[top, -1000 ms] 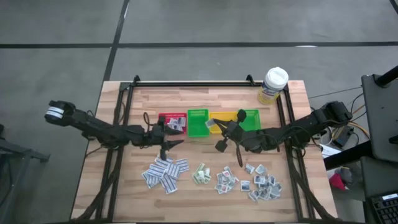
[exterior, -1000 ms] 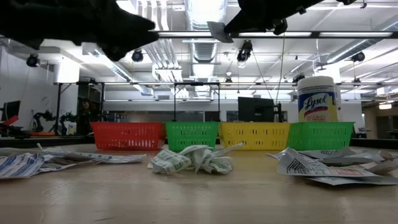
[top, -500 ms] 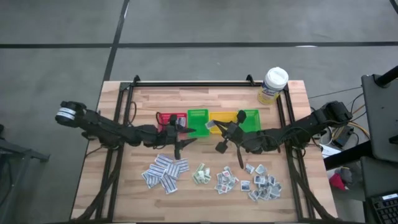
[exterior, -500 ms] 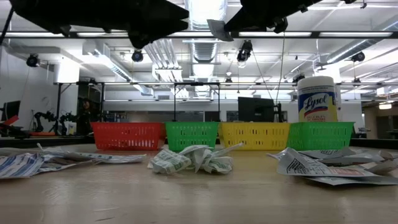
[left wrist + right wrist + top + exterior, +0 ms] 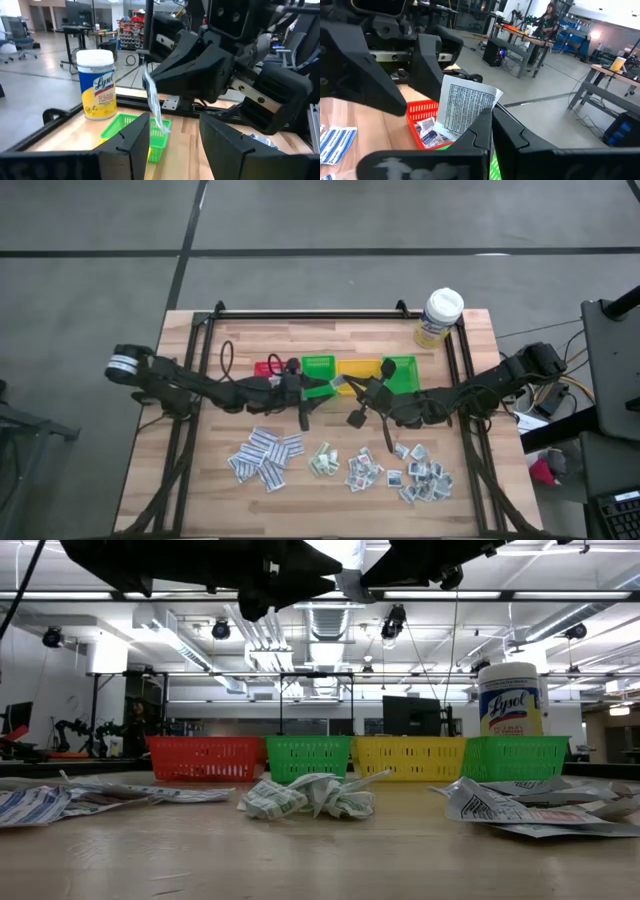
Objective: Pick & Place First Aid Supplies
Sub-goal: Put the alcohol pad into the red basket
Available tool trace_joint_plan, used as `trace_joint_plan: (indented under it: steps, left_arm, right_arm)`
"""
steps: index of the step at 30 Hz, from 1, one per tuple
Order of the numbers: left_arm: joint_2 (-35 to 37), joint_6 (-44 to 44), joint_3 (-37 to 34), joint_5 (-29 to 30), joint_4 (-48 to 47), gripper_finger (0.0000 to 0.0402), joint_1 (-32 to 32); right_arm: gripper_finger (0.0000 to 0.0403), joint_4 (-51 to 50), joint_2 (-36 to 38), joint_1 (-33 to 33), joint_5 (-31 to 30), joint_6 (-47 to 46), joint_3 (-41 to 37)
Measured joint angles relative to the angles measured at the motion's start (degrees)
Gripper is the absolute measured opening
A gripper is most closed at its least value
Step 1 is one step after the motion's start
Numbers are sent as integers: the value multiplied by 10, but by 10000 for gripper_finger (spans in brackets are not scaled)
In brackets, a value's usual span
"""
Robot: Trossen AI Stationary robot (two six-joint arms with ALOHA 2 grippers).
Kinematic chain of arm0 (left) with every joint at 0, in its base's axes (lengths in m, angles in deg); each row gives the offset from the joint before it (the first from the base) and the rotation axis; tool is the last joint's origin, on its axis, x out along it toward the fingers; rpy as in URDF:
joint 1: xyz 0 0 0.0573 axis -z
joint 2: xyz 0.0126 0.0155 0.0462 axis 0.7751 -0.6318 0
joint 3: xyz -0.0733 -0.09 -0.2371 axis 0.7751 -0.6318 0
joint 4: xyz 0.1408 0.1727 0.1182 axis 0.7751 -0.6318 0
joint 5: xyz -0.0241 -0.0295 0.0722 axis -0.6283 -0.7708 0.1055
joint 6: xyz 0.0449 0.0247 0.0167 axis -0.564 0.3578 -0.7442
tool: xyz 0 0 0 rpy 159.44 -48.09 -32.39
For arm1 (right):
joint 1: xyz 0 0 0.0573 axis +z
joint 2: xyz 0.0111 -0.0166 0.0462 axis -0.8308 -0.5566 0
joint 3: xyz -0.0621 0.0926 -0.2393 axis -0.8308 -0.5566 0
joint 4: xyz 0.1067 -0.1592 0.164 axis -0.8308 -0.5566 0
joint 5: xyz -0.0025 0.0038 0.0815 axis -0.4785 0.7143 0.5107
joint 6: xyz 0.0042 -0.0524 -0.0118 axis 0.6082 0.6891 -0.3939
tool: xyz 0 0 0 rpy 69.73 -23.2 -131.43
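A white printed packet (image 5: 465,109), one of the first aid supplies, is up in the air over the bins with my right gripper (image 5: 350,386) shut on it. My left gripper (image 5: 316,388) stands open, level, facing that packet (image 5: 153,102) from the table's left, a short way off and touching nothing. More packets lie flat on the table in piles: left (image 5: 266,458), middle (image 5: 322,459) and right (image 5: 424,479). A row of bins stands behind them: red (image 5: 272,369), green (image 5: 318,370), yellow (image 5: 356,368), green (image 5: 402,368). My right gripper pinches the packet by one edge (image 5: 481,116) between its two shut fingers. The fingers come nearly level from the table's right. The rest of the packet sticks out past the fingertips toward the left gripper, lifted clear above the bins.
A white-capped bottle with a yellow label (image 5: 440,316) stands at the far right corner. A black frame rail (image 5: 310,314) runs along the table's far edge and down both sides. Some packets lie in the red bin (image 5: 427,127). Bare wood lies near the front edge (image 5: 320,860).
My left gripper has gone toward the table's right edge and a little up, closing in on the right gripper and its packet; it has stayed open. The right gripper and the packet have kept still.
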Motion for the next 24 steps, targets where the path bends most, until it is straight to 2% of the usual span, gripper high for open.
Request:
trace_joint_plan:
  steps: [19,24]
  left_arm:
    - [-12,48,24,-11,-6,170,-19]
    - [-12,50,24,-21,-5,154,-22]
  right_arm:
    - [8,2,0,0,3,0,0]
    - [8,3,0,0,4,-3,0]
